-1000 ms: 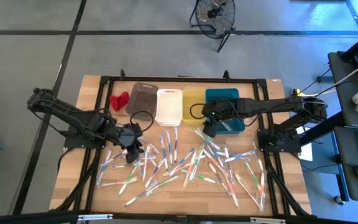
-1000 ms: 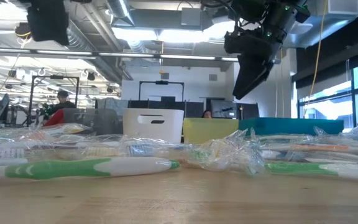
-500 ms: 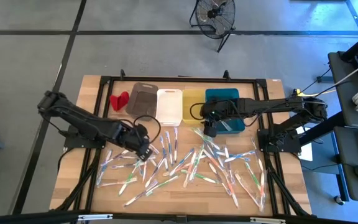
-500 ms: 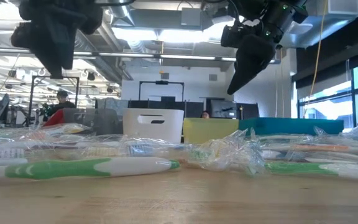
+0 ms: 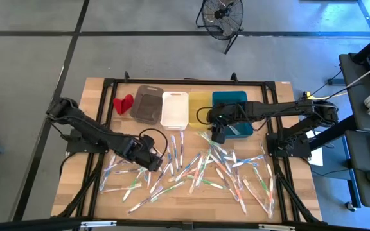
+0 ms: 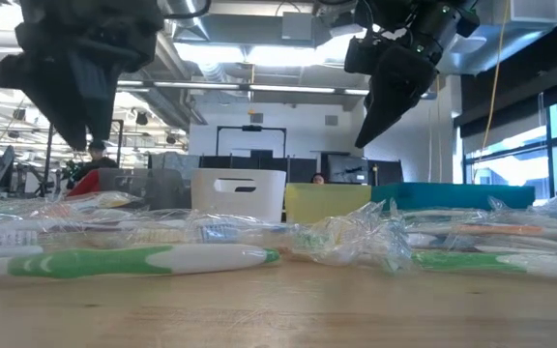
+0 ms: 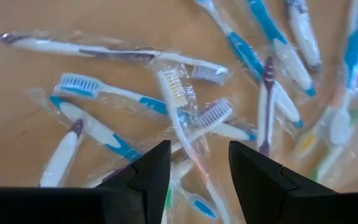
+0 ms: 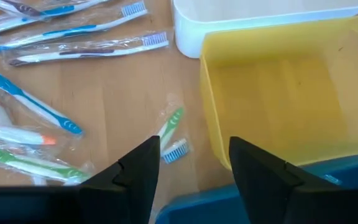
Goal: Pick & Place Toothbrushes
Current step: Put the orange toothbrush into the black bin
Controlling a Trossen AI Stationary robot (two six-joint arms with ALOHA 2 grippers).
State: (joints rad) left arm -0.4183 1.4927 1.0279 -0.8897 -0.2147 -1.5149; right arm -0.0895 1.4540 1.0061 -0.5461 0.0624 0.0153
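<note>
table (image 5: 95,192): wooden, framed in black; toothbrushes scattered over the near half, bins lined along the far edge.
bins: grey bin (image 5: 148,102), white bin (image 5: 175,108), yellow bin (image 5: 200,106), teal bin (image 5: 231,102); the yellow bin is seen empty in the right wrist view, directly ahead of the right fingers.
left arm: has been lowered and turned over the last second, staying above the pile's left-centre part.
left gripper (image 5: 151,158): hung above the pile, jaws spread, nothing between them; opening unchanged through the move.
right arm: barely moved; kept at the near rim of the yellow and teal bins.
right gripper (image 5: 218,133): raised above the table, jaws apart but narrower than a second ago; nothing seen gripped.
toothbrushes (image 5: 198,168): all but one on the table, wrapped in clear film; none lifted, one seen in the teal bin.
below left gripper: a crossed cluster, white-and-orange brush (image 7: 182,124) lying between the finger lines, blue-handled brush (image 7: 98,93) just beside.
below right gripper: a single green brush (image 8: 169,127) on bare wood, just beside the yellow bin wall.
meaning: left side judged to be in approach for a pick, descent still needed; right side judged uncommitted, closing on nothing visible.
</note>
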